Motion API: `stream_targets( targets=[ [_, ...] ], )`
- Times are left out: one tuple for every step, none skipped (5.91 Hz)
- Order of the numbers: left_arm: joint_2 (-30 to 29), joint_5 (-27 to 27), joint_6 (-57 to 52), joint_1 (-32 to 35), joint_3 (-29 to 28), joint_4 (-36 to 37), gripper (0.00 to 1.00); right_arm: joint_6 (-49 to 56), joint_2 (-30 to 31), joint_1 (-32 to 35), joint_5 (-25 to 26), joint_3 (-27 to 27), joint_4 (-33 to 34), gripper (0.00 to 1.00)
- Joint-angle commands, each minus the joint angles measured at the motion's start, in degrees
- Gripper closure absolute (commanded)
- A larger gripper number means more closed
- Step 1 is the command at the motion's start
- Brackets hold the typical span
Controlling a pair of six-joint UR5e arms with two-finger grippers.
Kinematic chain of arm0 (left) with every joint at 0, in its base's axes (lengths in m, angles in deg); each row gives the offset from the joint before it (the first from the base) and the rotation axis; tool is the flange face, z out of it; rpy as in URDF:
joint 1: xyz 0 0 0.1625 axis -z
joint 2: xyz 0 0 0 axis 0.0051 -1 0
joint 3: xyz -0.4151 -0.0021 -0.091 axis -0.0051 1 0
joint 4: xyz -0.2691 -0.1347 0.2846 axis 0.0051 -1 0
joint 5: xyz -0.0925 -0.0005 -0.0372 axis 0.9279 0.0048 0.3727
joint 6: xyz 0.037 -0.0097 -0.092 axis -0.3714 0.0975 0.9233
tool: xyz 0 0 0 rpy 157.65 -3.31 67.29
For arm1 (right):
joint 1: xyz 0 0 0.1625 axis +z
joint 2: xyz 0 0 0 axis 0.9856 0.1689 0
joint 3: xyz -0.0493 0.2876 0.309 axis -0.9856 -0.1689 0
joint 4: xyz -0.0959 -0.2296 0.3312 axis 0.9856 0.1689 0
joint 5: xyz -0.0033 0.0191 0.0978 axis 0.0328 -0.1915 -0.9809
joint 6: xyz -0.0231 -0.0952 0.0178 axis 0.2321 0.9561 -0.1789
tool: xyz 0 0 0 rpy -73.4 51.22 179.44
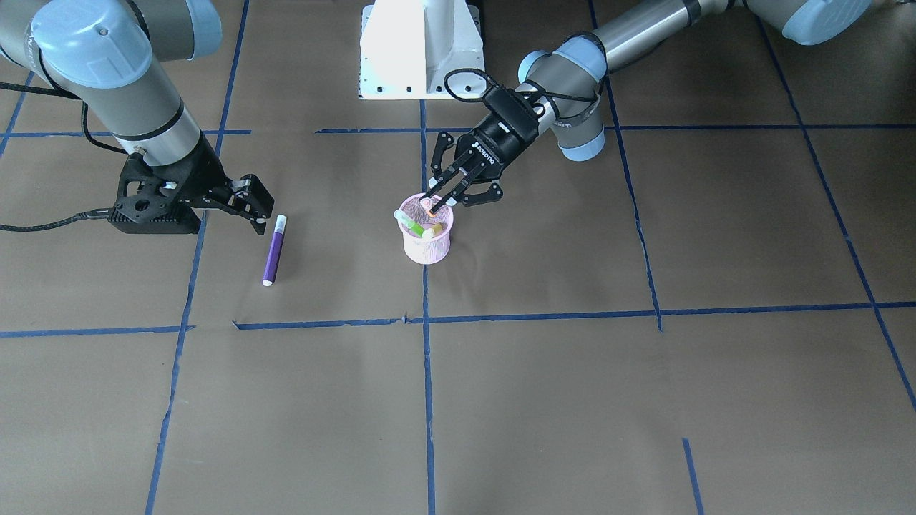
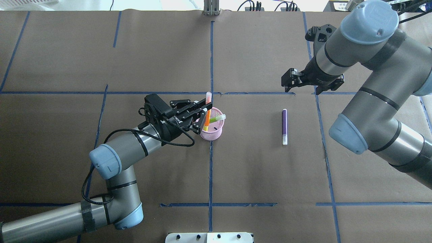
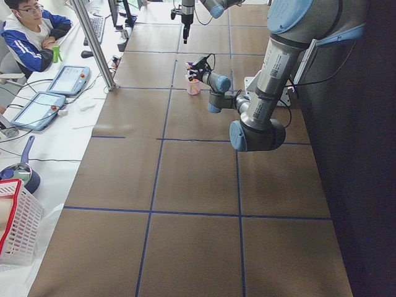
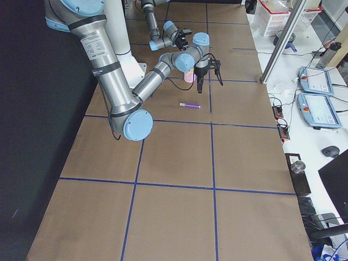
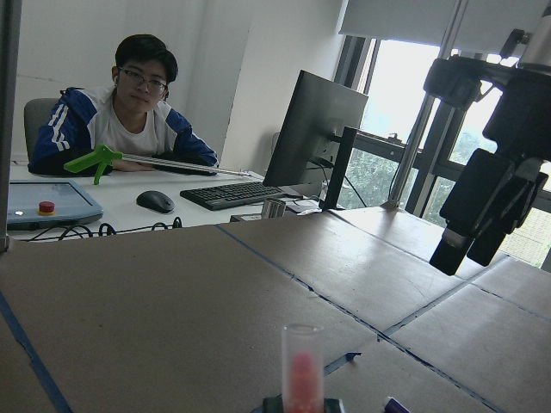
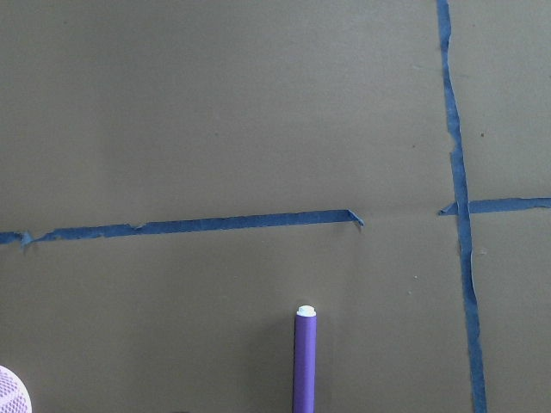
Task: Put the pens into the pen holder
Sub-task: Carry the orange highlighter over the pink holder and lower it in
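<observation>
Pink mesh holder (image 2: pixel 213 134) — orange pen (image 2: pixel 207 120) upright, green pen (image 2: pixel 216 119) seemingly tilted.

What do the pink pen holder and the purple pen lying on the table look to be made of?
The pen holder: likely painted metal wire mesh, matte pink; a fine grid shows in its wall. The purple pen: probably plastic, with a smooth, evenly coloured barrel and a pale cap end.

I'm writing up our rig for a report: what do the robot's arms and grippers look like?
Both the left arm and right arm are silver-grey tubes with pale blue joint caps. The left gripper and right gripper are black two-finger linkages; the left bears white lettering. A black cable loops along the left arm.
</observation>
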Motion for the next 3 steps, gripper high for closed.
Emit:
stream_targets(
  targets=[
    [-1.0,-0.9,0.0,-0.4,-0.3,0.6,0.31,-0.1,-0.1,0.0,0.0,0.0,0.0,0.00],
    [-1.0,-0.9,-0.4,-0.4,-0.3,0.7,0.01,-0.1,-0.1,0.0,0.0,0.0,0.0,0.00],
    [-1.6,-0.9,-0.3,-0.4,-0.1,0.6,0.00,0.0,-0.1,0.0,0.0,-0.2,0.0,0.00]
  ],
)
